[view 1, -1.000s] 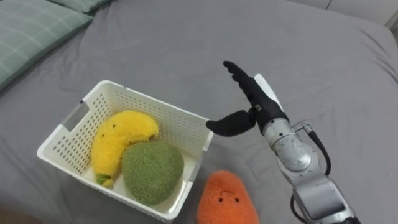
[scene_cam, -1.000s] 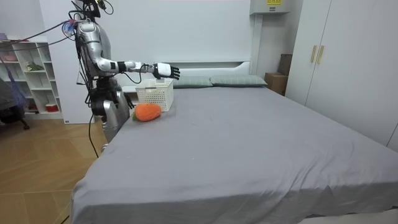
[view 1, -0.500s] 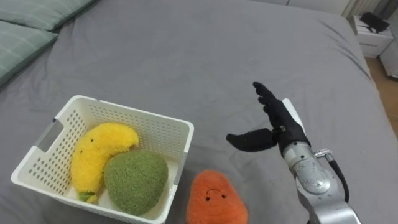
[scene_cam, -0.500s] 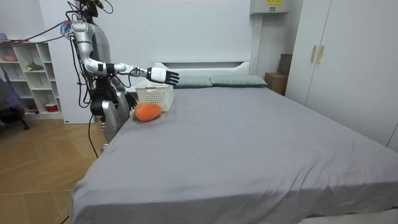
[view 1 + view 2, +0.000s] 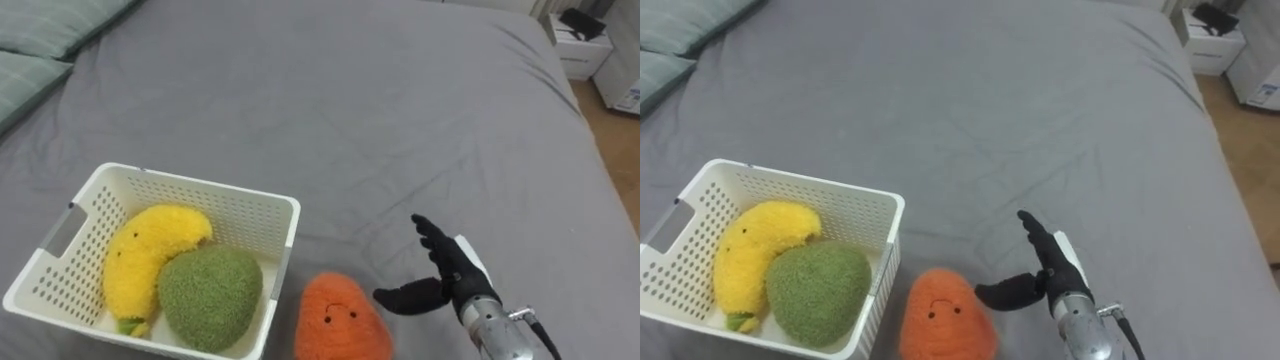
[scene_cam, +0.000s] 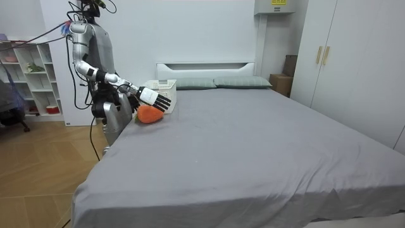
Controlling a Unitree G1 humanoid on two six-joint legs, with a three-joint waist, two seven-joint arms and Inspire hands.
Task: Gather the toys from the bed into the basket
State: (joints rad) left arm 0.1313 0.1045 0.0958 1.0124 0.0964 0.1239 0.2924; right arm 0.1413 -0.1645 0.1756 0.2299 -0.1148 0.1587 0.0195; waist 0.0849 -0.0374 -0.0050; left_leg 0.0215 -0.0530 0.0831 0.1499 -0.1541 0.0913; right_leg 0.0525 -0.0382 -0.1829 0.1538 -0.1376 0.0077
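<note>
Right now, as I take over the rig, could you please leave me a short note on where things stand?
Right hand: open, fingers spread, low over the grey bed, just right of the orange plush toy with a face, apart from it.
In the white perforated plastic basket: yellow banana-shaped plush and round green plush.
Orange toy lies on the bed beside the basket, outside it.
Done: two toys collected. Left: grasp the orange one and basket it.

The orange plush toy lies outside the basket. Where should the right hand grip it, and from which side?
Probably grip the orange toy around its rounded upper body, from its right: the open right hand is there, thumb toward it, while the basket crowds its left.
</note>
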